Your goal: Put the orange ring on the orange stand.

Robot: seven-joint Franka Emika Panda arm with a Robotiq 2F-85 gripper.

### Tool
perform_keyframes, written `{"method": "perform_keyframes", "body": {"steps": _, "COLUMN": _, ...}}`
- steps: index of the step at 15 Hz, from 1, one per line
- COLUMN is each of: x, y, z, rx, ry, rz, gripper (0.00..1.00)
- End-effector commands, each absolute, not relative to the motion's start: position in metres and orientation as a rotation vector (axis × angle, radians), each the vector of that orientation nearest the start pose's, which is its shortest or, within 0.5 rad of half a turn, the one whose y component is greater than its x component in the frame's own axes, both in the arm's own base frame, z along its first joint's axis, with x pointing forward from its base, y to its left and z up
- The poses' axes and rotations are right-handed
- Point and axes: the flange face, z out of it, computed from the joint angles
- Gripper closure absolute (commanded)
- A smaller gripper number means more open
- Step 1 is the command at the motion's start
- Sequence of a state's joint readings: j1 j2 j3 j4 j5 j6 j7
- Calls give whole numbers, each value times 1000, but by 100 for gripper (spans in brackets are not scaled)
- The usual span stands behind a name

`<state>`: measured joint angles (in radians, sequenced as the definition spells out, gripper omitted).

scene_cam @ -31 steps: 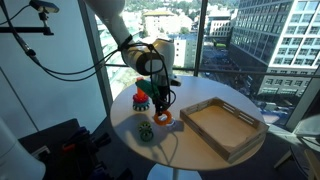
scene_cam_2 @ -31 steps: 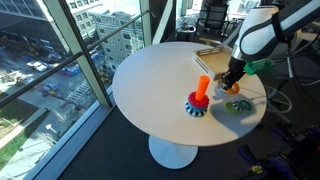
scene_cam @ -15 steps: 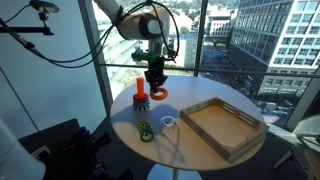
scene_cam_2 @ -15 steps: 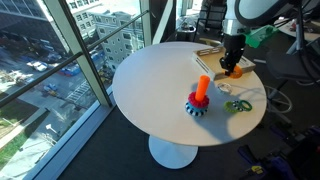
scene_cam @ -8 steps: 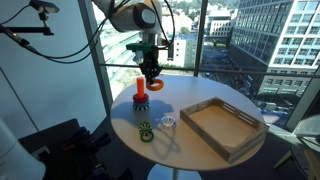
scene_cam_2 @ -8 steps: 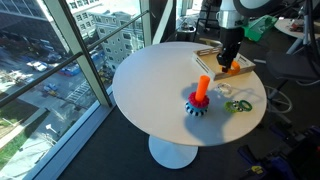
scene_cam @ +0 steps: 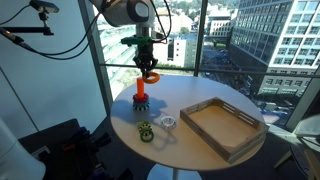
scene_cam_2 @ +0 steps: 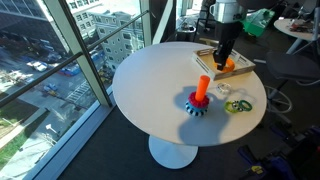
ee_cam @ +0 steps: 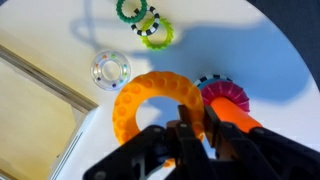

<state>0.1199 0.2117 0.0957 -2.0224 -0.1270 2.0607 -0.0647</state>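
My gripper (ee_cam: 190, 125) is shut on the orange ring (ee_cam: 150, 100) and holds it in the air. In both exterior views the ring (scene_cam: 150, 78) (scene_cam_2: 226, 64) hangs a little above and to one side of the orange stand (scene_cam: 141, 94) (scene_cam_2: 202, 91), not over its peg. The stand is an upright orange peg on a round base with a dark bluish bottom, standing on the round white table (scene_cam_2: 160, 85). In the wrist view the stand (ee_cam: 235, 108) lies just right of the ring, touching my fingers' outline.
A wooden tray (scene_cam: 222, 125) (scene_cam_2: 226, 60) sits on the table. A yellow-green ring (scene_cam: 146, 130) (scene_cam_2: 238, 106) (ee_cam: 155, 32), a green ring (ee_cam: 130, 10) and a small whitish ring (scene_cam: 168, 122) (ee_cam: 109, 69) lie on the table. Windows border the table.
My gripper has lifted the orange ring from the table near the tray and carried it up and across toward the stand.
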Motion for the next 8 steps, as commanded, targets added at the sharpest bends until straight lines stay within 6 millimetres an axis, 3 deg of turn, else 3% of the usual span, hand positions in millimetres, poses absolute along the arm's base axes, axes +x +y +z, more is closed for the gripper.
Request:
{"method": "perform_keyframes", "body": {"steps": 1, "x": 553, "y": 123, "z": 346, "rx": -3163, "ry": -648, "rz": 276, "gripper": 93}}
{"method": "perform_keyframes", "body": {"steps": 3, "x": 552, "y": 125, "z": 347, "rx": -3157, "ry": -671, "rz": 271, "gripper": 93}}
{"method": "perform_keyframes", "body": {"steps": 4, "x": 555, "y": 125, "z": 337, "rx": -3166, "ry": -627, "rz": 261, "gripper": 93}}
{"method": "perform_keyframes", "body": {"steps": 5, "x": 555, "y": 127, "z": 337, "rx": -3166, "ry": -631, "rz": 261, "gripper": 80}}
{"method": "perform_keyframes", "body": {"steps": 8, "x": 555, "y": 127, "z": 334, "rx": -3165, "ry": -631, "rz": 270, "gripper": 80}}
